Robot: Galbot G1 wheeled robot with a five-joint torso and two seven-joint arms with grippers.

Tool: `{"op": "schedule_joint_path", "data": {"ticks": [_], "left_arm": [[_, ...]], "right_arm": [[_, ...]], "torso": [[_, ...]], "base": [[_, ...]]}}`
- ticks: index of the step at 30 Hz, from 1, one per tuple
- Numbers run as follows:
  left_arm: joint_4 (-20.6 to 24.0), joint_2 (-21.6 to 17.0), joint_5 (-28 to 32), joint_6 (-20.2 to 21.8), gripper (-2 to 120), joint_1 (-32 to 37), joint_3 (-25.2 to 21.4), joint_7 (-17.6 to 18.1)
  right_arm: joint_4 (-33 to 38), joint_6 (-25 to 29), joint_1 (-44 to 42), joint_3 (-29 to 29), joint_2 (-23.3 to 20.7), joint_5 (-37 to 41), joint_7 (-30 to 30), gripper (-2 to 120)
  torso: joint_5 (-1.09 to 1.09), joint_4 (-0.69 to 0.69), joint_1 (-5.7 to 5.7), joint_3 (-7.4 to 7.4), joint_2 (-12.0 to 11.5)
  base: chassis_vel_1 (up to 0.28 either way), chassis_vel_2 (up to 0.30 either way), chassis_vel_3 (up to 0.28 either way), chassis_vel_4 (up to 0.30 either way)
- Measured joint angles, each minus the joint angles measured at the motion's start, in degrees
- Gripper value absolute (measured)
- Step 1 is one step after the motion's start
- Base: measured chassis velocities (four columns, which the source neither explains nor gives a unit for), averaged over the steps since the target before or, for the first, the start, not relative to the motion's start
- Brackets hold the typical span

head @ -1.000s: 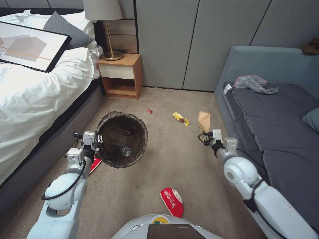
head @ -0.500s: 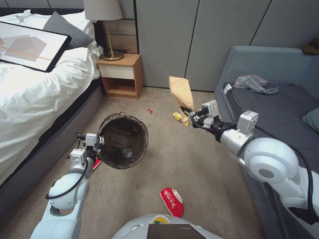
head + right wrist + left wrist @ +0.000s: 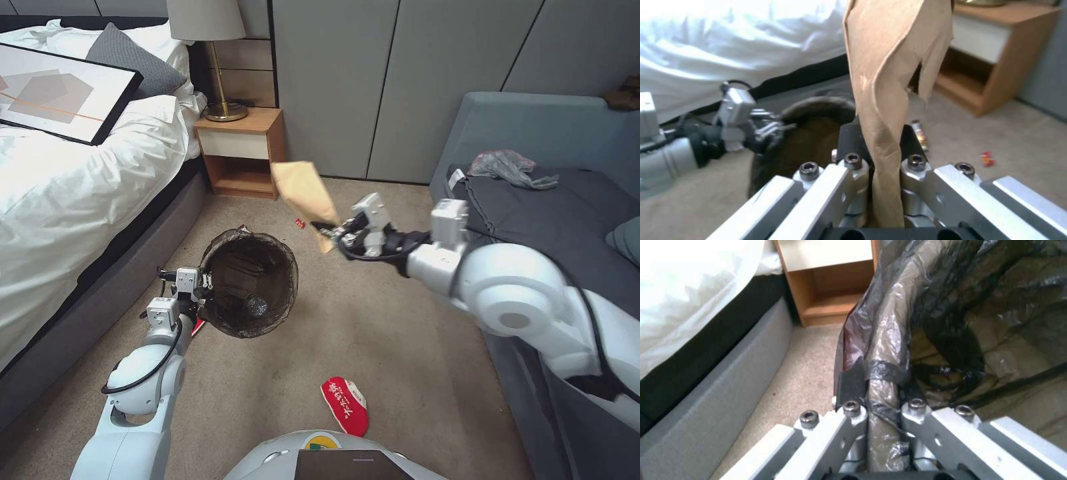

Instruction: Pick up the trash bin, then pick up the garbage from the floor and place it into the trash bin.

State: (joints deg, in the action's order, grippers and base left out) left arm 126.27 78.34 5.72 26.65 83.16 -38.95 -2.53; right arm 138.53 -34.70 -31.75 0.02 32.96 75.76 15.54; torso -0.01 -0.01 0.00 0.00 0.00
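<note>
Our right gripper (image 3: 327,233) is pinched tight on the lower end of the brown paper bag (image 3: 305,189), and in the right wrist view the two fingers (image 3: 849,140) press flat against the crumpled paper, which stands up from them with a torn edge on one side. We carry that bag in the air above the carpet (image 3: 373,333), just beside the far right part of the trash bin's rim but not yet over its mouth. Our left gripper (image 3: 203,285) is clamped on the near left side of the trash bin (image 3: 248,283); the left wrist view shows its fingers (image 3: 849,386) closed over the rim with the dark brown liner (image 3: 942,306) bunched between and around them. We hold the bin tilted with its mouth open toward our head. Inside it, on the liner near the bottom, we see a clear bottle (image 3: 253,305); the rest of the contents we cannot make out. A red-and-white packet (image 3: 345,404) lies on the carpet close in front of our base, well apart from the bin, and another red packet (image 3: 197,326) peeks out from under the bin beside our left wrist. A tiny red scrap (image 3: 300,223) lies on the floor beyond the bin. The bed (image 3: 60,193) runs along our left, the nightstand (image 3: 241,152) stands against the wall, and the grey sofa (image 3: 567,220) lies on our right.
</note>
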Motion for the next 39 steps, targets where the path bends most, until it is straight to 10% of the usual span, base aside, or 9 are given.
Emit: {"op": "schedule_joint_path", "data": {"ticks": [12, 39], "left_arm": [[-1.71, 0.52, 0.00, 0.02, 3, -1.29, -0.74, -0.04], [0.37, 0.47, 0.79, 0.69, 3, -1.13, -1.40, -0.11]], "right_arm": [[-10.36, -0.71, 22.45, -32.59, 18.60, 7.60, 12.47, 2], [-24.24, -0.55, 16.48, -37.15, 23.40, 2.39, 9.29, 2]], "torso": [[-0.02, 0.03, 0.00, 0.01, 0.00], [0.00, 0.01, 0.00, 0.00, 0.00]], "base": [[0.000, 0.000, 0.000, 0.000], [0.000, 0.000, 0.000, 0.000]]}}
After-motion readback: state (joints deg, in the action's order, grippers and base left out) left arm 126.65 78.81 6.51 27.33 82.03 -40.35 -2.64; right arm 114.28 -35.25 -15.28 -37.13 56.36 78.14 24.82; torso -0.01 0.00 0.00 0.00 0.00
